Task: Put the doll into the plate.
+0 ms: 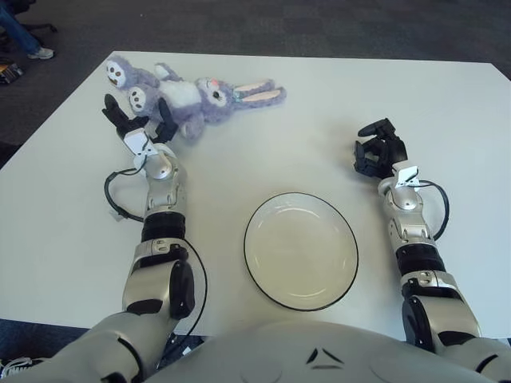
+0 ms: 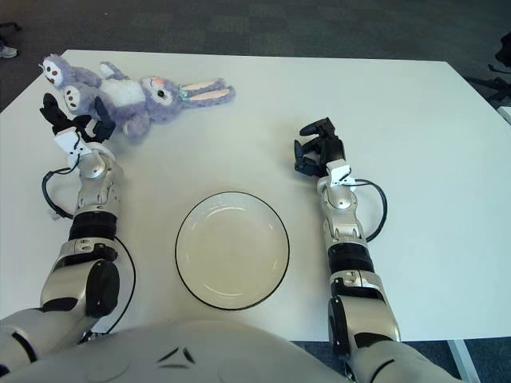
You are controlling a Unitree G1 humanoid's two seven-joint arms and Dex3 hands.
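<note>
My left hand [image 1: 136,128] stood spread, empty, against the doll [image 1: 188,97] near the table's [image 1: 319,104] far-left corner; soft, light plush, I judged; grip its torso; right hand [image 1: 378,149] curled, idle beside the plate [image 1: 300,249].

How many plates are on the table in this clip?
1. The plate, white with a dark rim, sits near the table's front edge between the robot's arms, holding nothing. None appears hidden.

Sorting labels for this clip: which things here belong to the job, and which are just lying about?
Part of the job:
- doll, lying at the table's far left
- plate, nothing in it
- left hand, open at the doll's legs

Just there:
- right hand, right of the plate
- table
- cable beside the left arm
</note>
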